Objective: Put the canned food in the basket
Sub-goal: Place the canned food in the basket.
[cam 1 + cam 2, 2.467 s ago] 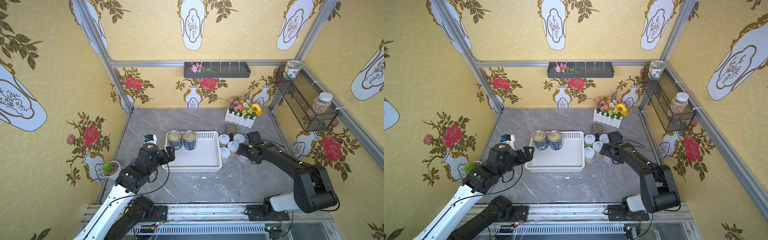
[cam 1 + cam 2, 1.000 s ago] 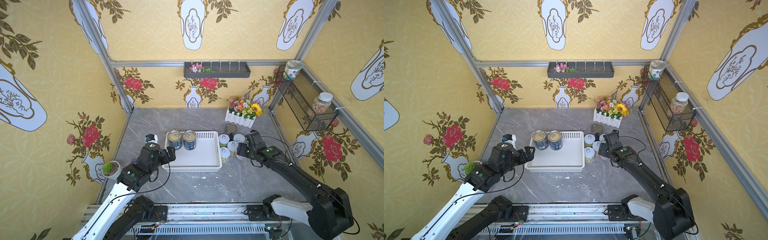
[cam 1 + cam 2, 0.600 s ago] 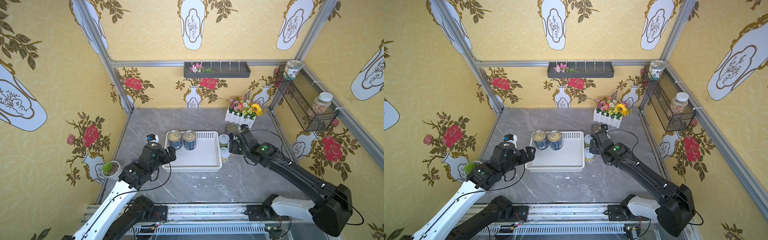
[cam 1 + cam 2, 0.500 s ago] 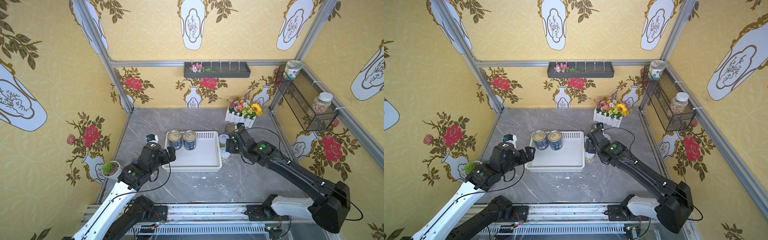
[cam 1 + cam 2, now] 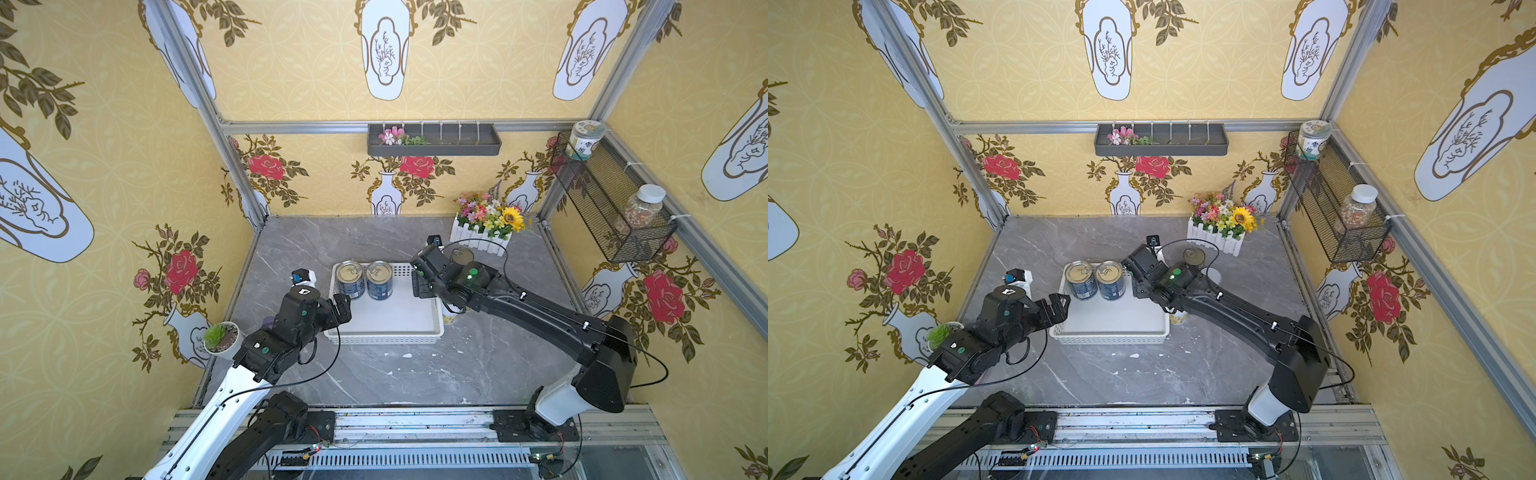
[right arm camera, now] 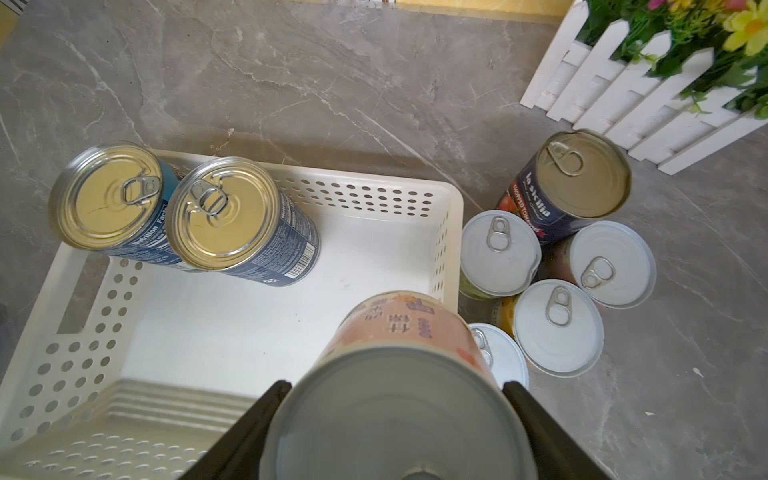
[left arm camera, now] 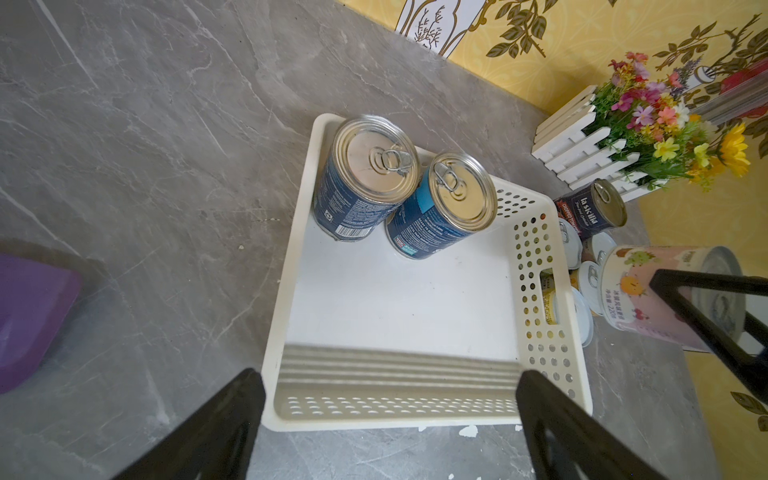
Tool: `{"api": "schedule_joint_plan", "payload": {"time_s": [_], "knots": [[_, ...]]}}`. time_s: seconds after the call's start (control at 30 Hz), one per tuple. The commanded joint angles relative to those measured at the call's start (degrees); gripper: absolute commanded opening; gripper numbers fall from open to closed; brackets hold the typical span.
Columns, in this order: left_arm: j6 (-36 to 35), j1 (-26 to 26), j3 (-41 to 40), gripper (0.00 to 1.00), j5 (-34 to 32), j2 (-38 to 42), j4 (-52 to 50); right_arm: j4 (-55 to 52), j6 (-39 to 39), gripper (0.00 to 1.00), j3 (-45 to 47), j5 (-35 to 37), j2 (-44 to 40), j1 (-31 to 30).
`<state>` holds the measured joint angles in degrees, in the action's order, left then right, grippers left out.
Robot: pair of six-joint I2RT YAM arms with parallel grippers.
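Observation:
The white perforated basket (image 5: 384, 338) (image 6: 451, 216) holds two dark-blue tins (image 5: 350, 279) (image 5: 379, 279) at its far left corner. My right gripper (image 6: 395, 385) (image 5: 422, 286) is shut on a small pink-labelled tin (image 6: 399, 365) (image 7: 648, 291), held tilted over the basket's right wall. Just right of the basket, a third dark-blue tin (image 6: 582, 178) and several small white-lidded tins (image 6: 557, 326) stand on the table. My left gripper (image 7: 390, 376) (image 5: 343, 307) hangs open and empty by the basket's near left corner.
A white picket-fence flower box (image 5: 484, 237) stands behind the loose tins. A black wire basket (image 5: 611, 216) with jars hangs on the right wall. A small potted plant (image 5: 222, 336) sits at the left edge, and a purple object (image 7: 29, 316) lies near the left arm.
My right gripper has lifted the pink tin out of the cluster and carried it left to the basket's right wall. The left arm has barely moved.

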<state>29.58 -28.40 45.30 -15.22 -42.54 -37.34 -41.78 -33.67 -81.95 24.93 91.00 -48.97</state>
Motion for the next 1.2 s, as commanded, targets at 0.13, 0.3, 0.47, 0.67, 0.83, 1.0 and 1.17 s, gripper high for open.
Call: {"api": "schedule_joint_plan", "payload": {"time_s": [0.13, 0.3, 0.47, 0.67, 0.83, 1.0, 1.17], "knots": [[-0.4, 0.3, 0.1, 1.0, 0.7, -1.2, 0.6, 1.8, -0.1, 0.73, -4.0, 0.5, 5.0, -0.3], [-0.4, 0.3, 0.1, 1.0, 0.6, -1.1, 0.6, 3.2, 0.1, 0.73, -5.2, -0.5, 8.0, -0.6], [-0.5, 0.3, 0.0, 1.0, 0.7, -1.2, 0.7, 5.8, 1.3, 0.73, -5.8, -2.2, 11.3, -0.6], [-0.6, 0.3, 0.0, 1.0, 0.5, -0.7, 0.7, 7.0, 1.6, 0.74, -8.0, -2.4, 16.6, 0.5], [-0.5, 0.4, 0.1, 1.0, 0.6, -1.2, 0.7, 8.0, 1.3, 0.74, -9.5, -6.7, 21.4, 4.4], [-0.5, 0.3, -0.1, 1.0, 0.8, -1.0, 0.7, 12.0, 0.8, 0.74, -8.0, -10.0, 23.8, 7.3], [-0.7, 0.4, 0.1, 1.0, 1.0, -1.6, 0.7, 12.1, 1.7, 0.74, -10.4, -10.3, 26.9, 8.5]]}}
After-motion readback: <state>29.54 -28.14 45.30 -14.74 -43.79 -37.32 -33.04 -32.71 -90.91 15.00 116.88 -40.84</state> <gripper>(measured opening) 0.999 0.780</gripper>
